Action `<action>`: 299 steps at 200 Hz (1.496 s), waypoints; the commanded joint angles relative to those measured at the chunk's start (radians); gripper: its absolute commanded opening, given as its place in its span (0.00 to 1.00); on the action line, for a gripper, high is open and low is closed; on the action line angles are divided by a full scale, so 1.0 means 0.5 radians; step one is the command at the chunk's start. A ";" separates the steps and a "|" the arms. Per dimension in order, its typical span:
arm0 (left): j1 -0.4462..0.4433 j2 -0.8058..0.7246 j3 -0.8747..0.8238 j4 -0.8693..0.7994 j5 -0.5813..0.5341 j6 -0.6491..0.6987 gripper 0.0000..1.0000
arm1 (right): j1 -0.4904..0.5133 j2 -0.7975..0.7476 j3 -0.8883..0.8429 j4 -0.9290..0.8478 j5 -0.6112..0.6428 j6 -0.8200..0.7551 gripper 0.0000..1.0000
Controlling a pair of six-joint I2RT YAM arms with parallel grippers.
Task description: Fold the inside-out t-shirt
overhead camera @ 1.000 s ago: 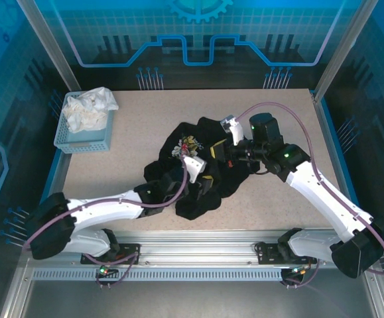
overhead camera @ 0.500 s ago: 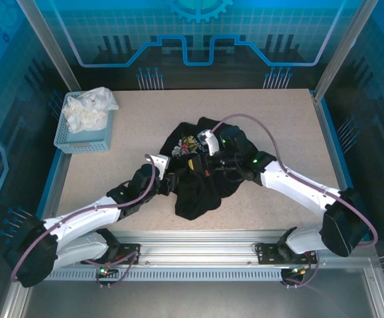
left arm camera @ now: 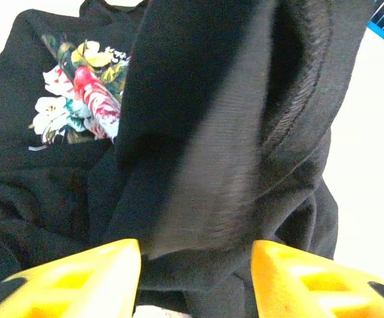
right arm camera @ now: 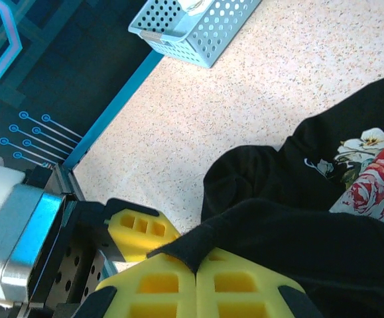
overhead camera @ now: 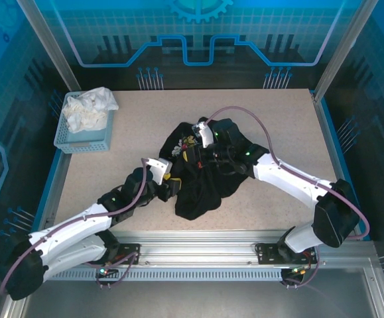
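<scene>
Your right claw [right arm camera: 196,273] has swung left, pinching the black t-shirt [overhead camera: 205,192] by its hem. Your left claw [left arm camera: 195,255] straddles a fold (grip unclear). Shirt still bunched.

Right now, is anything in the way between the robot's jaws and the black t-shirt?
Nothing visible. The right jaws are shut on the t-shirt, and the left jaws stand open right at its cloth.
</scene>
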 commanded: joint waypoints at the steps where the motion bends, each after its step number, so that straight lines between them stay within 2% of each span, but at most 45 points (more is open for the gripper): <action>1: -0.007 0.052 0.125 0.056 -0.001 0.081 0.43 | 0.016 0.018 0.070 -0.077 0.000 -0.067 0.00; 24: -0.007 0.090 0.180 0.059 -0.026 0.092 0.38 | 0.011 0.022 0.081 -0.105 -0.014 -0.090 0.00; 44: -0.007 0.094 0.192 0.062 -0.023 0.108 0.29 | 0.006 0.021 0.075 -0.108 -0.020 -0.097 0.00; 76: -0.009 0.109 0.227 0.032 -0.020 0.119 0.00 | 0.005 0.017 0.071 -0.112 -0.013 -0.107 0.00; 92: -0.007 0.090 0.296 -0.081 -0.003 0.032 0.00 | 0.007 0.006 0.088 -0.153 0.038 -0.145 0.00; 116: 0.004 -0.029 0.518 -0.444 0.091 -0.369 0.00 | 0.063 -0.038 0.127 -0.205 0.167 -0.309 0.00; 129: 0.065 -0.147 0.552 -0.495 0.295 -0.671 0.00 | 0.133 -0.092 0.117 -0.195 0.293 -0.431 0.00; 153: 0.265 -0.344 0.500 -0.363 0.775 -1.256 0.00 | 0.218 -0.180 0.063 -0.152 0.519 -0.597 0.00; 172: 0.394 -0.419 0.517 -0.386 0.982 -1.486 0.00 | 0.231 -0.222 0.012 -0.099 0.568 -0.637 0.00; 211: 0.563 -0.507 0.580 -0.743 0.972 -1.429 0.00 | 0.229 -0.256 0.040 -0.175 0.588 -0.673 0.00; 229: 0.658 -0.564 0.517 -0.792 0.931 -1.426 0.00 | 0.209 -0.296 0.066 -0.241 0.579 -0.670 0.00; 242: 0.696 -0.584 0.482 -0.853 0.839 -1.379 0.00 | 0.163 -0.319 0.082 -0.266 0.427 -0.642 0.00; 269: 0.699 -0.560 0.420 -0.945 0.473 -1.157 0.00 | 0.066 -0.294 0.091 -0.191 -0.063 -0.477 0.00; 299: 0.694 -0.410 0.351 -0.802 0.333 -0.957 0.01 | 0.057 -0.085 0.066 0.101 -0.363 -0.067 0.00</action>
